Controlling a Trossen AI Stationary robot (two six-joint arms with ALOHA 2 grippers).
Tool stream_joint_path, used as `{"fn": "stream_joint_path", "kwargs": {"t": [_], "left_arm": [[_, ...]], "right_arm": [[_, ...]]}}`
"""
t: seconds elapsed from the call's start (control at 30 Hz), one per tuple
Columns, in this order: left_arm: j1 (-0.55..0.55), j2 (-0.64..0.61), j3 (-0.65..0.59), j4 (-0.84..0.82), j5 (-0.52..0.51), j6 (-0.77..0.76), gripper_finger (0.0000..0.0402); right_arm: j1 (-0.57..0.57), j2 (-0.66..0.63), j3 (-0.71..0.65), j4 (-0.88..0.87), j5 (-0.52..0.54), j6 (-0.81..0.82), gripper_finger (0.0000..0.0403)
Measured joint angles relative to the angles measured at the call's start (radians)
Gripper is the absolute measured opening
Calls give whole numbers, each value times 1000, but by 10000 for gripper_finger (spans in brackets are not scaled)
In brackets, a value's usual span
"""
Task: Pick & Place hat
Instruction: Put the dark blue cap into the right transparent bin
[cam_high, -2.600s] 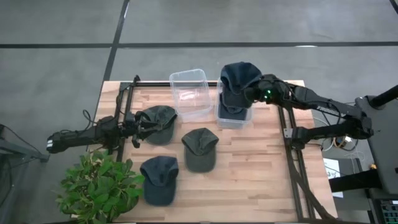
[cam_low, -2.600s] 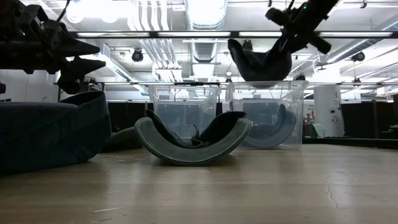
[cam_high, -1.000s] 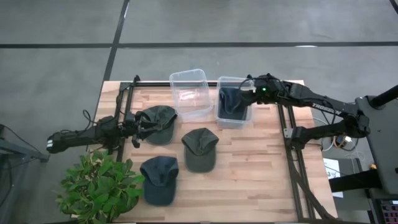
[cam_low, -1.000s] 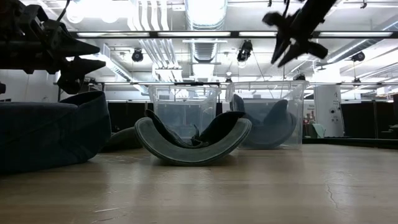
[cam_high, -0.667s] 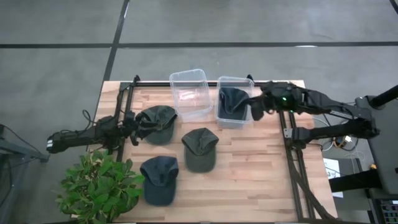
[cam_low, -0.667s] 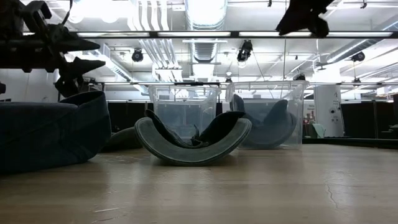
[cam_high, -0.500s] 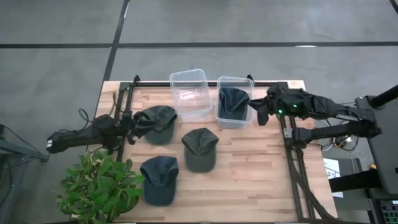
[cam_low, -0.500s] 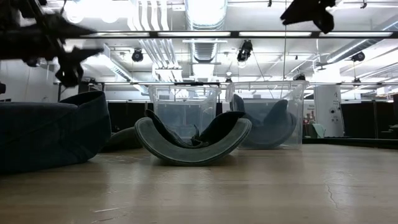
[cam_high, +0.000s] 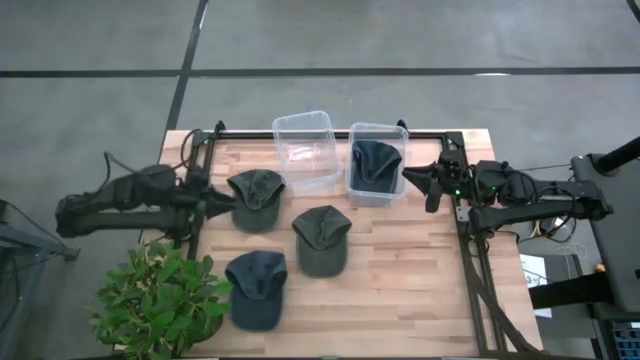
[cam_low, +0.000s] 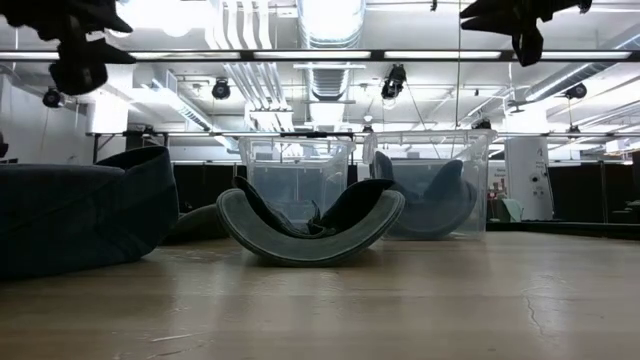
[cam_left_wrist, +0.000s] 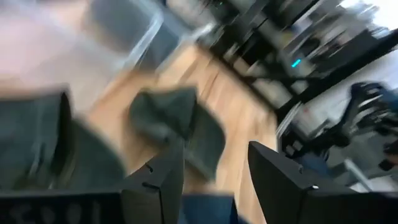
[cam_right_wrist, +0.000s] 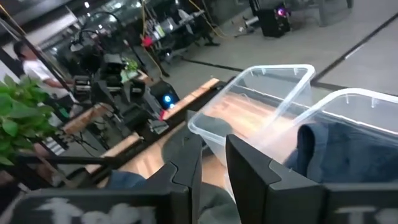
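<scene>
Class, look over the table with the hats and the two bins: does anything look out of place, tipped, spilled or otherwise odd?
Nothing stands out. Two hats lie inside the right bin; the left bin holds none. Three hats lie apart on the table, none hanging off an edge, and both bins stand upright. The potted plant sits at the near left corner.

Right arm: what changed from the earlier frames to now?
The right gripper let its hat go into the right bin and drew back right, empty. The left gripper lifted and pulled back a little from the nearest hat. The other hats stayed put.
</scene>
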Motion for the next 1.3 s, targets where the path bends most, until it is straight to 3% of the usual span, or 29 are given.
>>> {"fn": "stream_joint_path", "kwargs": {"t": [0.27, 0.5, 0.67, 0.97, 1.3], "left_arm": [[-2, 306, 205, -306, 71, -226, 170], [-5, 456, 160, -320, 338, -369, 170], [-14, 502, 106, -317, 429, -455, 170], [-117, 510, 78, -281, 341, -633, 170], [-363, 534, 78, -246, 224, -844, 170]], "right_arm": [[0, -9, -22, 33, -1, -9, 64], [0, -9, -22, 34, -2, -13, 63], [0, -9, -22, 35, -9, -34, 63], [0, -16, -21, 33, -12, -44, 63], [0, -22, -21, 34, -11, -62, 63]]}}
